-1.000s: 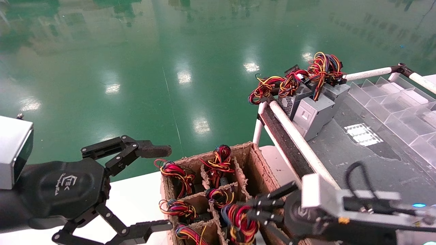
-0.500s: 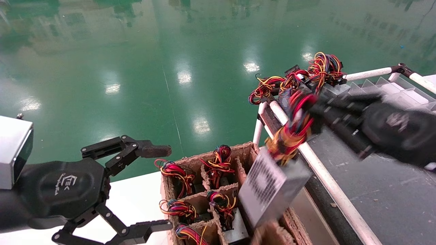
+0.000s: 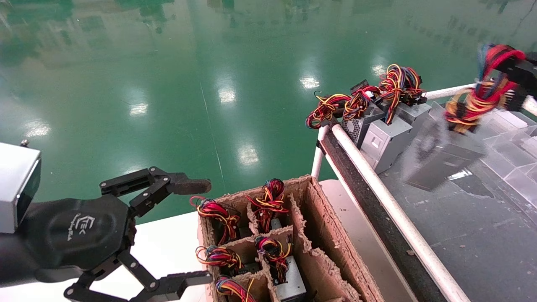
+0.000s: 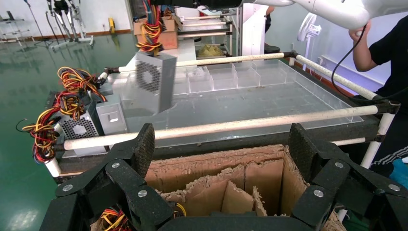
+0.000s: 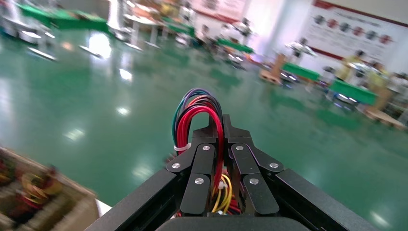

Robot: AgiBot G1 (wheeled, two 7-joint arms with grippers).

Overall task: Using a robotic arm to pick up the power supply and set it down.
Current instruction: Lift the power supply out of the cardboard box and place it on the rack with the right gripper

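Note:
The power supply [image 3: 440, 157], a grey metal box with a vented face, hangs in the air over the dark cart top. My right gripper [image 3: 518, 71] is shut on its red, yellow and blue wire bundle [image 3: 482, 94] at the upper right. In the right wrist view the fingers [image 5: 204, 166] pinch the looped wires [image 5: 197, 108]; the box is hidden below. The left wrist view shows the box [image 4: 154, 79] dangling above the cart. My left gripper [image 3: 197, 233] stands open and empty at the lower left, beside the cardboard box [image 3: 312, 209].
The cardboard box holds several wired power supplies between dividers. Others [image 3: 384, 138] lean against the cart's far rail. A white tube rail [image 3: 377, 180] edges the cart, and a clear divider tray [image 3: 507, 138] lies at its right. A person [image 4: 385, 48] stands past the cart.
My right gripper has lifted the power supply out of the cardboard box by its wires and swung it up and to the right over the cart. The left arm has not moved.

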